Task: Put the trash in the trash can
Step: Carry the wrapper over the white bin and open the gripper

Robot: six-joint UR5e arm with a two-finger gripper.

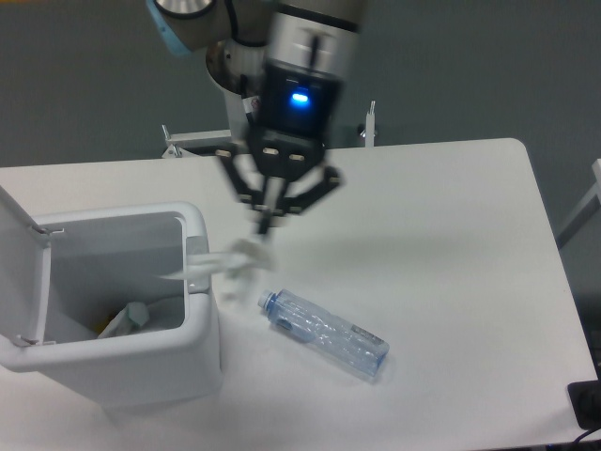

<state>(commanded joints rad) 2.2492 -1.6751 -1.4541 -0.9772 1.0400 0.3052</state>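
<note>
My gripper point(266, 224) hangs in the air just right of the trash can point(202, 324), shut on a crumpled clear-white wrapper point(225, 261) that dangles below it, blurred, over the can's right rim. The white can stands at the left with its flip lid point(21, 268) raised, and some pale trash point(131, 318) lies inside. A crushed clear plastic bottle point(324, 331) with a bluish cap lies on the table to the right of the can, below the gripper.
The arm's base column point(246, 103) stands at the table's far edge. The table's right edge runs near a dark object point(587, 404) at the lower right corner.
</note>
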